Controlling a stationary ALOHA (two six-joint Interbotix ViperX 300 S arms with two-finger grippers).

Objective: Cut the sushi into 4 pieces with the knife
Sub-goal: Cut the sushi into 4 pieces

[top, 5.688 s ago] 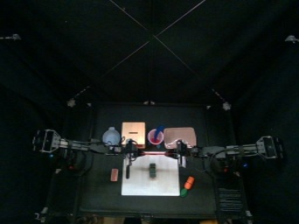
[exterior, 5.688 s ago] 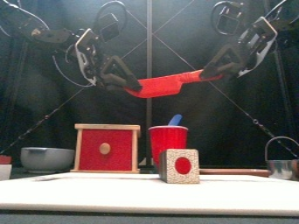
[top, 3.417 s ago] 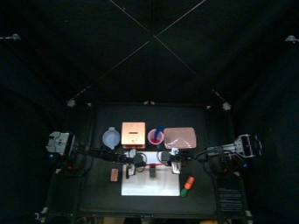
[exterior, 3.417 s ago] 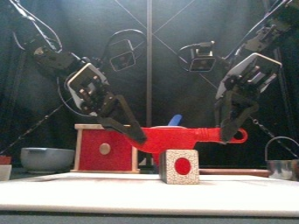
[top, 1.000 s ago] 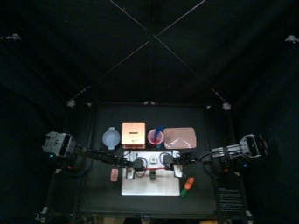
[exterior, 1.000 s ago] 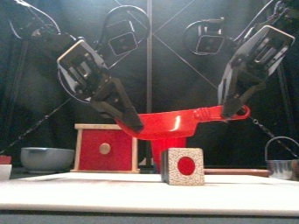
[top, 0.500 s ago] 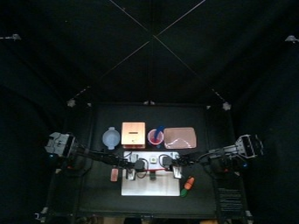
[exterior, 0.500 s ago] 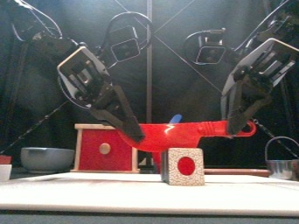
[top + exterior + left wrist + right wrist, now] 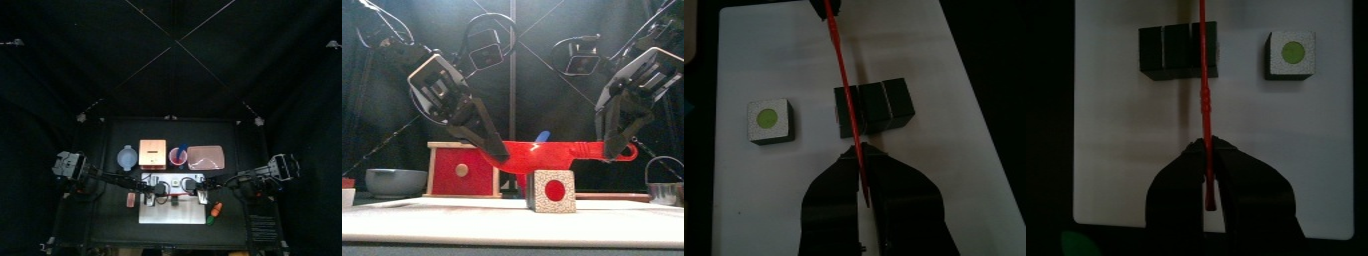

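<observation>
Both ends of the red knife are gripped. The left gripper pinches one end and the right gripper the other, each pair of jaws narrowed right down onto it. The blade hangs level above the white cutting board, clear of its surface. From the wrist views, the blade's line crosses over the dark green sushi roll, which lies about mid-board, between the two grippers and below them. One cut piece — speckled white, green centre — sits apart from the roll.
</observation>
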